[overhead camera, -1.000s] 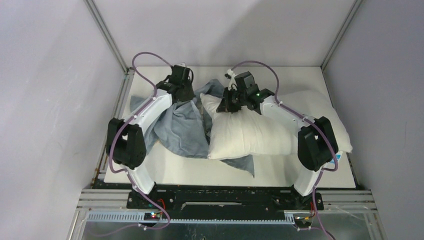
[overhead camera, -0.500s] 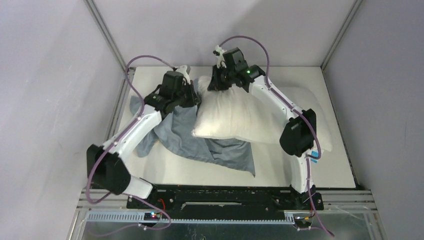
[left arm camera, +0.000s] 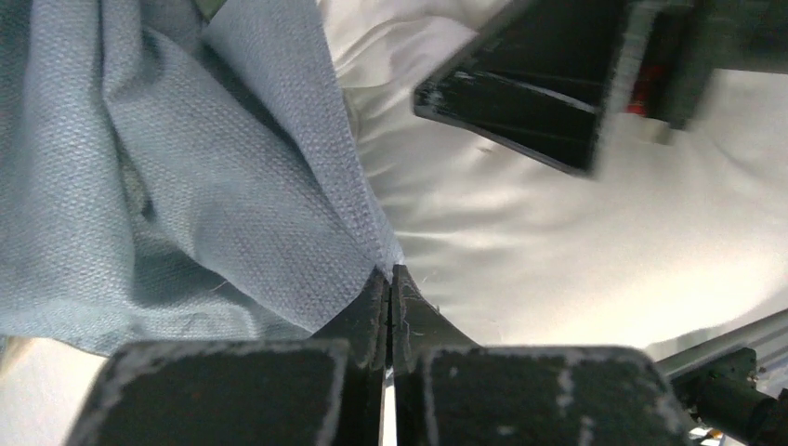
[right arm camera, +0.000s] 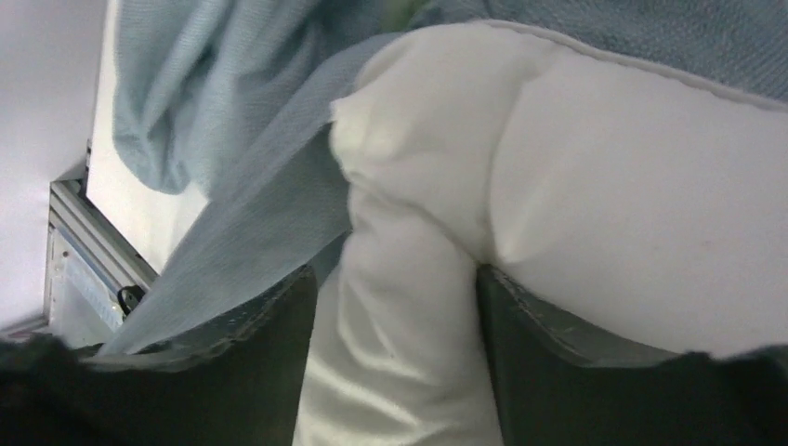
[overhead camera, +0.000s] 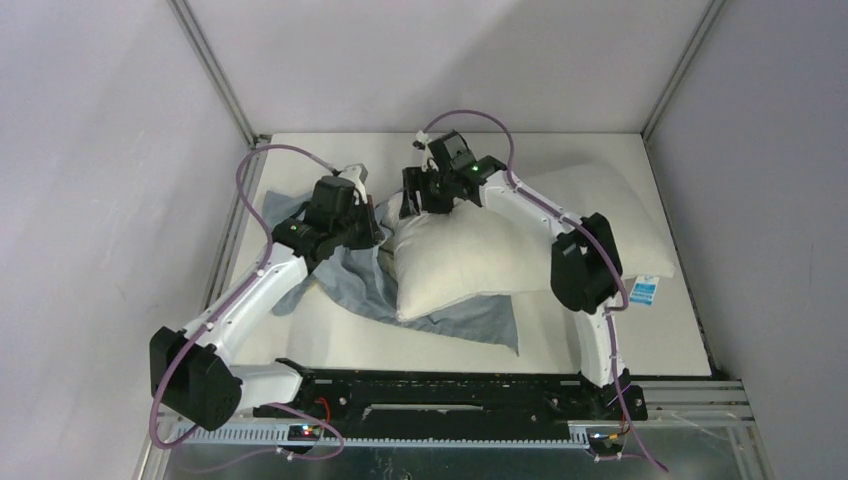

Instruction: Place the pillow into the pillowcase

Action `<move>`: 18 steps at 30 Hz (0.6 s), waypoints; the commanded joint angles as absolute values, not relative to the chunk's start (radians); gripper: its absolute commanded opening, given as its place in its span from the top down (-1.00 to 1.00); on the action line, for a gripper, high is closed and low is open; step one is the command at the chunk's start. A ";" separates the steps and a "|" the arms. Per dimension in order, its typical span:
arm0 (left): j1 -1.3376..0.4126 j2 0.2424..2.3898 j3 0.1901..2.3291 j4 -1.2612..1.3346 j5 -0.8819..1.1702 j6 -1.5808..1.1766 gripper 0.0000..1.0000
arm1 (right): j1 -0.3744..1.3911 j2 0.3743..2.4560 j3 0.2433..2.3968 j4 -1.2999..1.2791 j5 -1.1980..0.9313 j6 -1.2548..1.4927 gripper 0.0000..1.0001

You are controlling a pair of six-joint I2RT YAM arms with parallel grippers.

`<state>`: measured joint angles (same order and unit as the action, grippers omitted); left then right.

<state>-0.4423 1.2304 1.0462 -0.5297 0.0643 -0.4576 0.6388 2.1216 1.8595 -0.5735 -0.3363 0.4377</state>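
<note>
The off-white pillow (overhead camera: 470, 260) lies across the middle of the table, its left end resting on the crumpled blue-grey pillowcase (overhead camera: 345, 278). A small blue tag (overhead camera: 644, 292) shows at its right end. My left gripper (overhead camera: 368, 228) is shut, and the pillowcase (left arm camera: 186, 186) hem is pinched at the tips of the left gripper (left arm camera: 390, 271), right beside the pillow (left arm camera: 558, 232). My right gripper (overhead camera: 413, 198) sits at the pillow's far left corner. In the right wrist view the right gripper (right arm camera: 395, 274) stands open, with a loose fold of the pillow (right arm camera: 604, 167) between the fingers and the pillowcase (right arm camera: 214, 93) behind.
The white table top (overhead camera: 520, 150) is boxed in by grey walls and aluminium posts (overhead camera: 215, 80). A metal rail (overhead camera: 238, 225) runs along the table's left edge. The right arm's black elbow (overhead camera: 580, 265) hangs over the pillow's right half.
The right gripper carried the pillow's corner left and down, then opened its jaws. The left arm stretched out nearer, still holding the cloth. The pillow settled onto the pillowcase.
</note>
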 commanded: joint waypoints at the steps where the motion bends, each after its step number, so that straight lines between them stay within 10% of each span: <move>1: -0.441 1.219 1.023 -0.529 0.011 -0.490 1.00 | 0.660 1.917 1.866 -0.594 -0.205 0.365 -0.46; 18: -0.413 1.200 1.023 -0.540 0.018 -0.529 1.00 | 1.085 1.582 1.323 -0.565 0.371 0.181 -0.87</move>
<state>-0.4183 1.2301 1.0435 -0.5438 0.0036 -0.5167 1.0035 1.5917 1.3762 -0.5827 0.1856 0.2127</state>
